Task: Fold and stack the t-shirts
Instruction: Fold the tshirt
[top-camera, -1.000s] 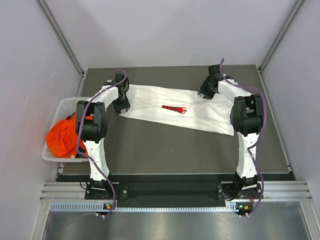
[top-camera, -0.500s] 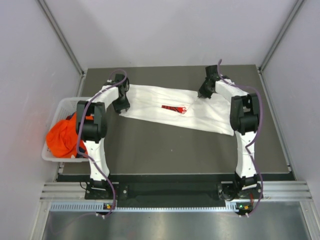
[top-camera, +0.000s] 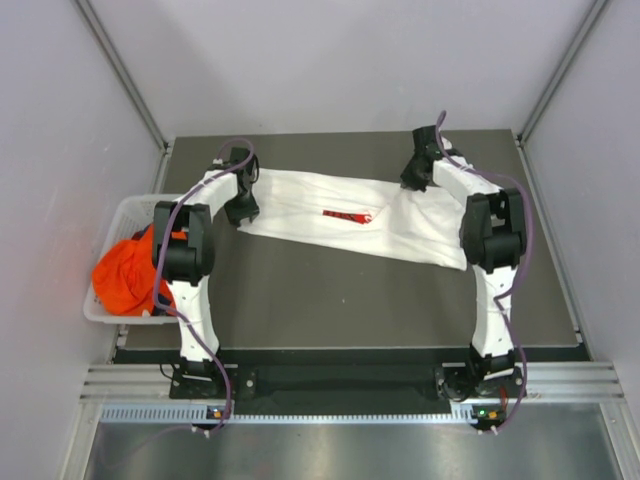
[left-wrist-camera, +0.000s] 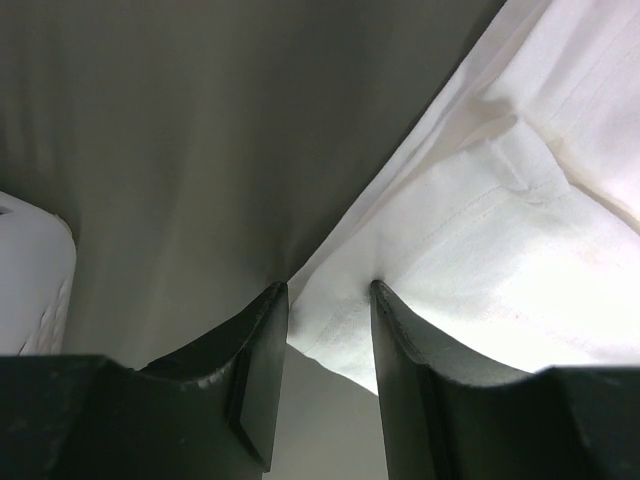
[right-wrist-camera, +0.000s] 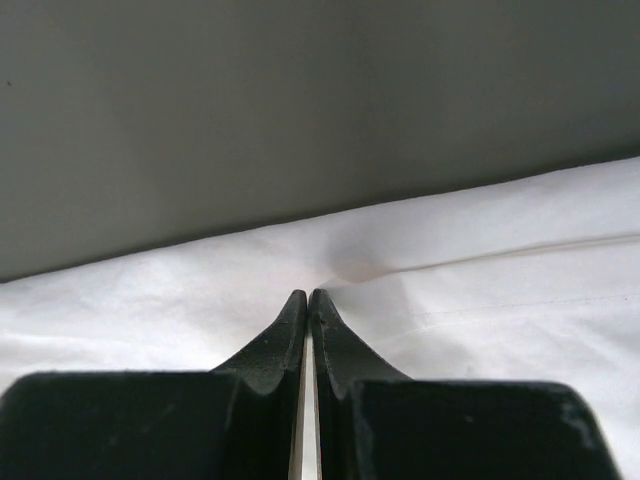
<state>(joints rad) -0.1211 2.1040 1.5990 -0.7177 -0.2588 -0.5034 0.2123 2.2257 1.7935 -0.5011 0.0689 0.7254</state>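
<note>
White tee spread flat on surface. R end effector pinched shut on its far hem; L end effector part-open, astride left corner. Orange tee in basket.

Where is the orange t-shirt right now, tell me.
In the top view, the orange t-shirt lies bunched in the white basket at the left edge of the table, beside the left arm, apart from the white t-shirt.

White arms, black joints and pincers, purple cables.
</note>
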